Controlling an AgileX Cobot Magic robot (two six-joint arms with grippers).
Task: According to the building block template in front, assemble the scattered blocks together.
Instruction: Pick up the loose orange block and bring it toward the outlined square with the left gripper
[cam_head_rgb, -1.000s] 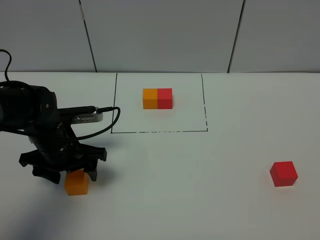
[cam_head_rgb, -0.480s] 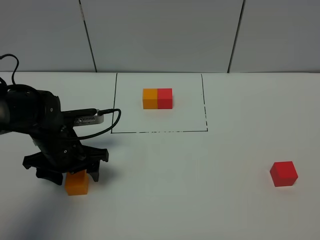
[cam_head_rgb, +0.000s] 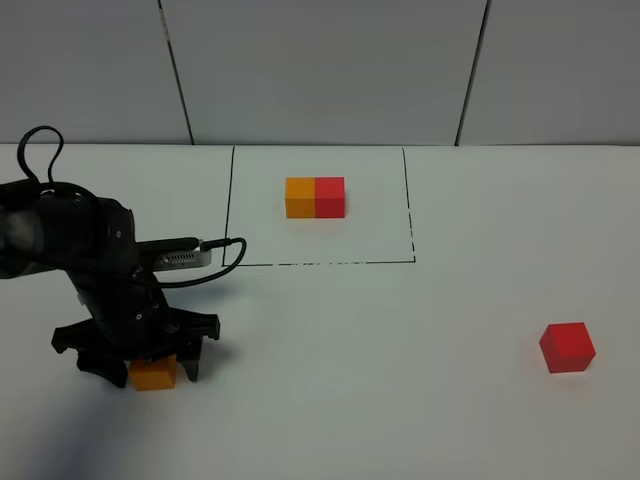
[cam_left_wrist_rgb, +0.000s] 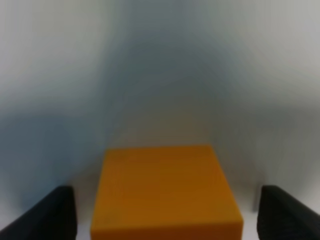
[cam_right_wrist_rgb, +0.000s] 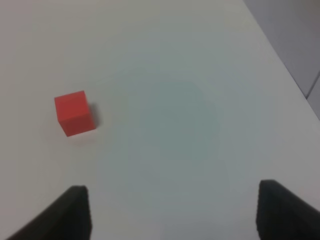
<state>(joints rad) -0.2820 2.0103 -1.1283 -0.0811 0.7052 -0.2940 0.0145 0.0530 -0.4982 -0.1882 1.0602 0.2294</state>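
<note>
The template (cam_head_rgb: 315, 197), an orange cube joined to a red cube, sits at the back inside a thin black drawn rectangle (cam_head_rgb: 318, 263). The loose orange cube (cam_head_rgb: 153, 374) lies at the front left. My left gripper (cam_head_rgb: 140, 366) is low over it and open, with a finger on each side. The left wrist view shows the orange cube (cam_left_wrist_rgb: 165, 195) between the fingers (cam_left_wrist_rgb: 45, 215), with gaps on both sides. The loose red cube (cam_head_rgb: 567, 347) lies at the front right. The right wrist view shows the red cube (cam_right_wrist_rgb: 74, 113) ahead of my open, empty right gripper (cam_right_wrist_rgb: 175, 220).
The white table (cam_head_rgb: 380, 380) runs back to a grey panelled wall (cam_head_rgb: 320, 70). The left arm's black cable (cam_head_rgb: 215, 262) loops close to the drawn rectangle's left corner. The table's edge (cam_right_wrist_rgb: 280, 45) shows in the right wrist view.
My left gripper has come down over the orange cube, which it now covers more. The cube has not moved. The red cube and the template have not moved.
</note>
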